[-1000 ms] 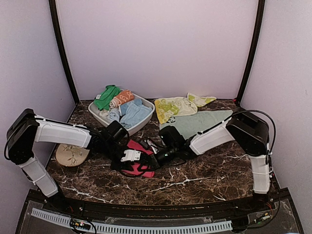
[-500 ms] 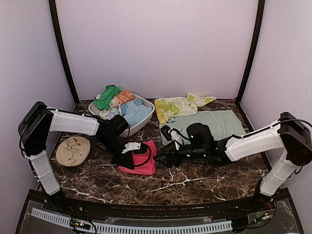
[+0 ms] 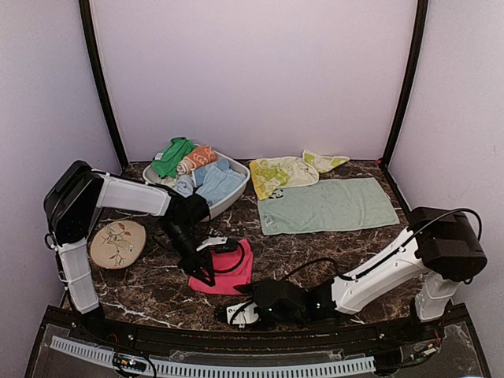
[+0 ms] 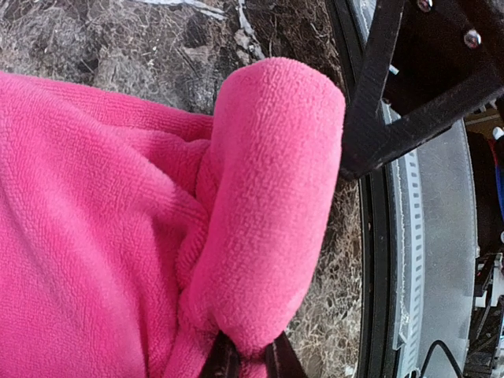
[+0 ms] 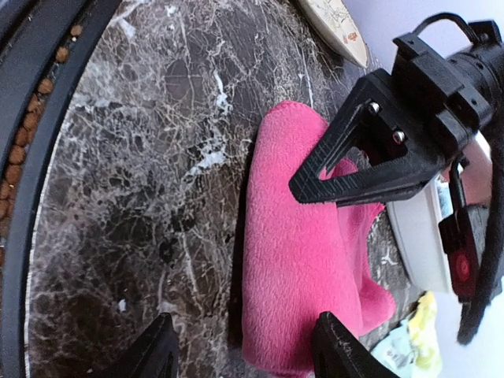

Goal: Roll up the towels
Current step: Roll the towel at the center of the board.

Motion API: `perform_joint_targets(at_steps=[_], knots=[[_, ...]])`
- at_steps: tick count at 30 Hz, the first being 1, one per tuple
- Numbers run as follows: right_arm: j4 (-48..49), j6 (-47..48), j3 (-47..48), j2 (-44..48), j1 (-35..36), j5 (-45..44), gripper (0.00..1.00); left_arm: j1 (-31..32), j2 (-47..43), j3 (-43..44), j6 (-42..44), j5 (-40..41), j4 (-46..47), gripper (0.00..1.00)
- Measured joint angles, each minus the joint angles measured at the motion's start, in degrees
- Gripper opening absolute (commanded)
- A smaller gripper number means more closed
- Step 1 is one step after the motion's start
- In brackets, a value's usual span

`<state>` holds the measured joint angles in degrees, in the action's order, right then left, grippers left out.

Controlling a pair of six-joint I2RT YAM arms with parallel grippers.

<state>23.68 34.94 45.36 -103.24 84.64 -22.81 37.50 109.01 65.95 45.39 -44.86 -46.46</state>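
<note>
Pink towel (image 3: 230,269) part-rolled; left gripper (image 4: 250,361) pinched narrow on roll end, right gripper (image 5: 248,350) wide, empty. Risk: loose roll unfurls if pinch slips, slides on surface (image 3: 315,252).

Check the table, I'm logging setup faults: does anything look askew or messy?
The pink towel is bunched into a lumpy fold in the left gripper, not an even roll. The yellow towel lies crumpled at the back, beside the flat mint towel. Nothing looks spilled or torn.
</note>
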Motion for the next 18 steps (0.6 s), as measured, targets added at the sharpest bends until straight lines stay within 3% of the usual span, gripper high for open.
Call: perform_joint_targets(at_steps=[11,15,18], knots=[[7.5,17.5,8.0,-12.4,-0.9,-3.6,0.5,-0.7,5.4,5.6,-0.6,-1.7,-5.9,0.06],[8.5,17.9,8.8,-13.6,-2.2,-3.7,0.4,-1.0,5.6,6.1,-0.4,-1.7,-7.0,0.23],[9.0,14.7,8.9,-14.0,-3.5,-3.1,0.36,-1.4,5.6,6.1,0.3,-2.3,-7.5,0.45]])
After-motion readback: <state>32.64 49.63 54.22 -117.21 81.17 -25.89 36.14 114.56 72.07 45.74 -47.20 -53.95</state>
